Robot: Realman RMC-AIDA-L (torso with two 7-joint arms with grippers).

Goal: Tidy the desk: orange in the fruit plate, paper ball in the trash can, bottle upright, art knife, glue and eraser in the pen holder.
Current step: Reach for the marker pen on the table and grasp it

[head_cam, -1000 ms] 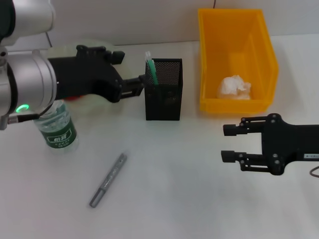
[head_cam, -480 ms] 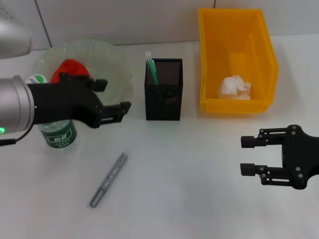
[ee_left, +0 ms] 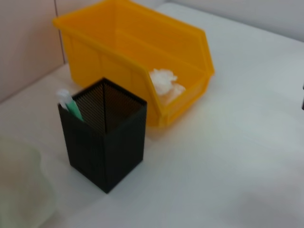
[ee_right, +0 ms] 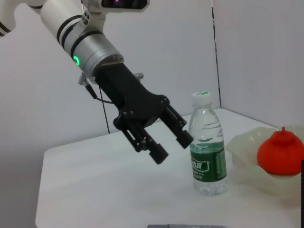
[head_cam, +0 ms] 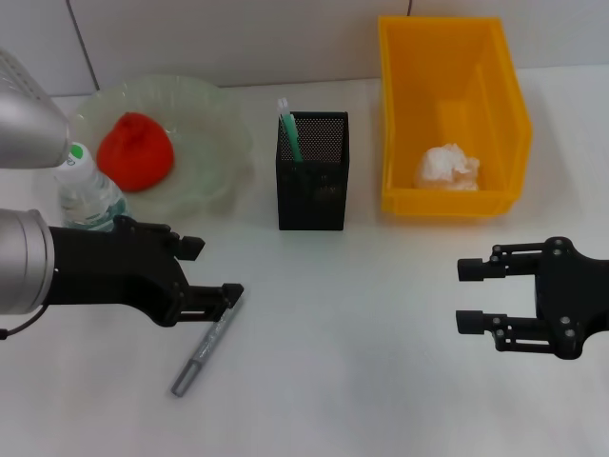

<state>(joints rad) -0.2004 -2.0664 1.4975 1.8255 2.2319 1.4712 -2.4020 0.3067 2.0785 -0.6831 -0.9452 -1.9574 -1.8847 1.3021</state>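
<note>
You had most of the tidying behind you at this moment. The orange [head_cam: 134, 150] sat in the fruit plate [head_cam: 214, 143] at the far left, the paper ball [head_cam: 445, 167] lay in the yellow trash can [head_cam: 495, 90] at the far right, and the bottle [head_cam: 84, 188] stood upright just near of the plate. The black mesh pen holder [head_cam: 312, 176] stood between plate and can, with a green-and-white item [head_cam: 287, 129] poking up at its far left corner; what else it held could not be made out.

What remained on the counter [head_cam: 362, 381] was the grey art knife [head_cam: 207, 345], lying aslant near and left of the holder. Your left pincer [head_cam: 211, 273] hovered well above the knife's far end, its fingers spread apart and holding nothing. So the step in hand looked like the pick of the knife.

Your right pincer [head_cam: 470, 294] hung at the near right, likewise spread open and empty, well apart from everything.

For the next move you would have needed to straddle the slim handle across its width, come down to the counter and close firmly, since so thin a body could roll or slip aside.
</note>
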